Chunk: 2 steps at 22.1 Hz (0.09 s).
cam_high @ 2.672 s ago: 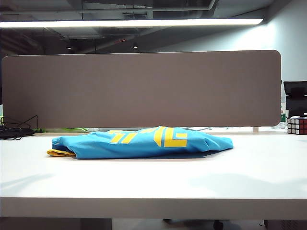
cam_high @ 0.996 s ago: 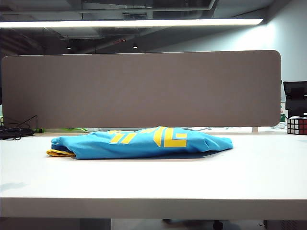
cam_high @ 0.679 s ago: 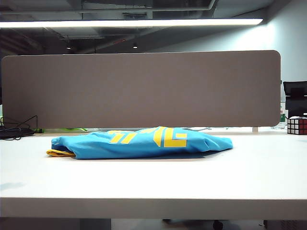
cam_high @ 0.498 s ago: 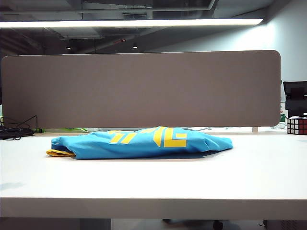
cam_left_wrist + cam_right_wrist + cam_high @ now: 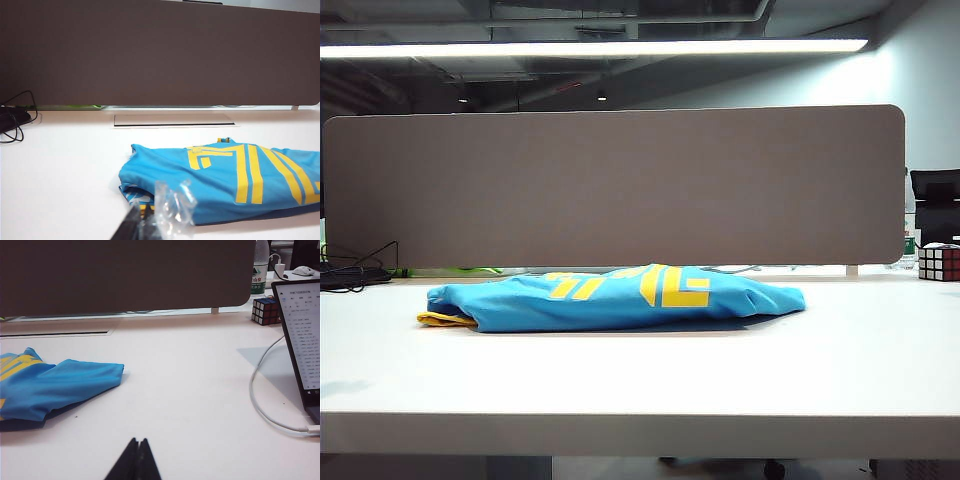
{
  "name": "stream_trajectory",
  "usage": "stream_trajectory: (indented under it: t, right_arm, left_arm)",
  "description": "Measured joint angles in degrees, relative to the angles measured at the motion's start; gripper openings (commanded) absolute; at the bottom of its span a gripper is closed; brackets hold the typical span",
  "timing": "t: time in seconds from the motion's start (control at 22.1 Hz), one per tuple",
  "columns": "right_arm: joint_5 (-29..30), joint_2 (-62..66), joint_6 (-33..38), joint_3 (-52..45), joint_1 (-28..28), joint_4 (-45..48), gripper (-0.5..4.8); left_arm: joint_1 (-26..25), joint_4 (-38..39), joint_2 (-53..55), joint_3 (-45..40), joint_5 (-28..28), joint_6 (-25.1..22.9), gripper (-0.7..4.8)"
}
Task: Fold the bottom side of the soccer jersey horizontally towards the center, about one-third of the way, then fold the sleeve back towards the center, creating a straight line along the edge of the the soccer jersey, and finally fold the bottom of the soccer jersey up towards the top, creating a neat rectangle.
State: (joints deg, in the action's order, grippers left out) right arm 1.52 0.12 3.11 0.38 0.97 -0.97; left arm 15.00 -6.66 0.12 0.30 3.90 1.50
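jersey (image 5: 620, 298): lies mid-frame in the exterior view on the table (image 5: 640, 380), already a folded bundle, yellow bars on top
long axis: runs left to right across the exterior frame, yellow edging poking out at its left end
left gripper (image 5: 137, 225): bottom centre of the left wrist view, jaws together, nothing held; a bit of clear wrap sits on a finger
jersey from left gripper: just beyond the tips, filling the lower right of that frame
right gripper (image 5: 136, 460): bottom centre of the right wrist view, jaws pressed together and empty
jersey from right gripper: off at the middle left of that frame, well apart over bare table
nearer arm: left, by my read
arms in exterior view: neither shows
task: looks done or close to it
clutter: cube (image 5: 265, 310), laptop (image 5: 300, 340), cable (image 5: 265, 395) on the right, clear of the jersey
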Motion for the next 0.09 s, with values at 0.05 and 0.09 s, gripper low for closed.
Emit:
stream_trajectory:
  t: [0.05,0.09]
  right_arm:
    - [0.0,0.0,0.0,0.0,0.0,0.0,-0.05]
    - [0.0,0.0,0.0,0.0,0.0,0.0,-0.05]
  left_arm:
    - [0.0,0.0,0.0,0.0,0.0,0.0,-0.06]
    - [0.0,0.0,0.0,0.0,0.0,0.0,-0.06]
